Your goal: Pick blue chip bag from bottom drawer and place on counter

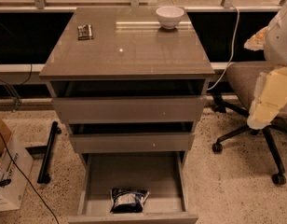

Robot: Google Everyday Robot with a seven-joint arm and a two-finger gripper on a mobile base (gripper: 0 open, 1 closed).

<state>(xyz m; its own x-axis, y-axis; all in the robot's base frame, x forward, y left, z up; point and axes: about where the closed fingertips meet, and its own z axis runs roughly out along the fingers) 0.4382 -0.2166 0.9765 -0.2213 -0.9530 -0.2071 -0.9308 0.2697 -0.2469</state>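
The blue chip bag (128, 200) lies crumpled on the floor of the bottom drawer (134, 181), near its front edge and a little left of centre. The bottom drawer is pulled wide open. The counter (127, 48) is the glossy grey-brown top of the cabinet. My gripper (268, 99) hangs at the right edge of the view, well to the right of the cabinet and above the drawer's level, over the office chair. It holds nothing that I can see.
A white bowl (170, 17) stands at the counter's back right and a small dark flat packet (85, 31) lies at its back left. The two upper drawers are slightly open. An office chair (248, 85) stands right of the cabinet; a cardboard box (8, 171) and a black bar (48, 150) are on the left.
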